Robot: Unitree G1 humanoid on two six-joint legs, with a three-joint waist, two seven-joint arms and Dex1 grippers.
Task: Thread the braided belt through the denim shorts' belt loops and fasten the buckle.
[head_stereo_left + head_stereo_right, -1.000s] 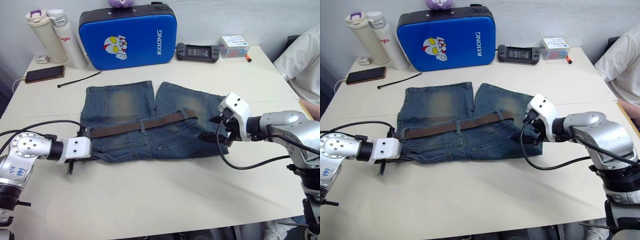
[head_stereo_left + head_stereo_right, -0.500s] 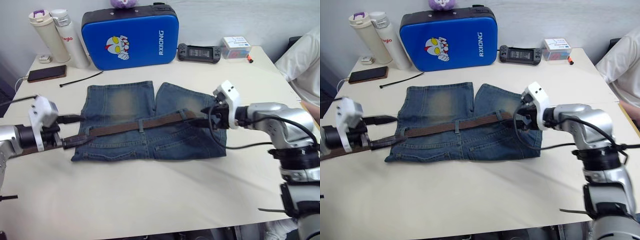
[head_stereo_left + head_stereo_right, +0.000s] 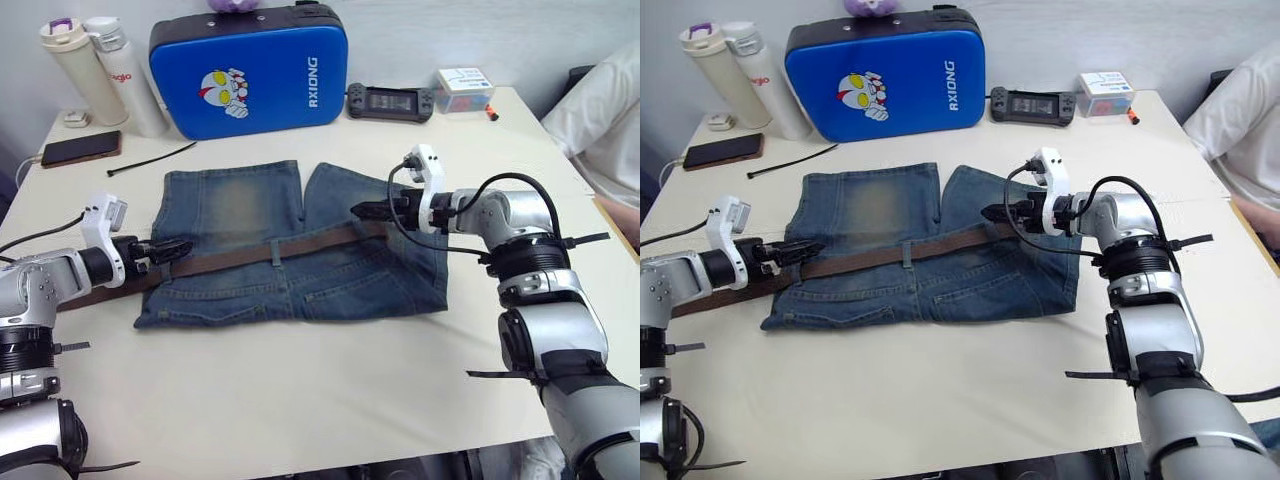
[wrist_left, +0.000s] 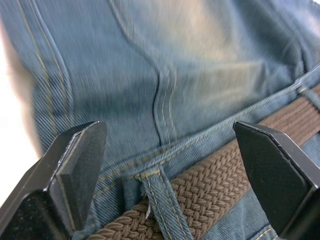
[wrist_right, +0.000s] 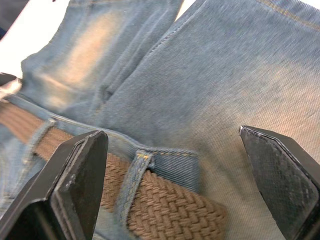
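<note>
Both robot arms reach inward toward each other, held low and roughly level. The left gripper (image 3: pixel 172 247) points to the robot's right, its two black fingers spread apart. The right gripper (image 3: pixel 366 211) points to the left, fingers also spread wide.

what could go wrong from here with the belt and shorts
Both grippers are open, so nothing holds the belt: the left gripper hovers at the shorts' left belt loop, the right gripper over the belt's right end. The right end stops just past a belt loop and could slip back out. A careless close might pinch the shorts instead of the belt and drag them askew.
</note>
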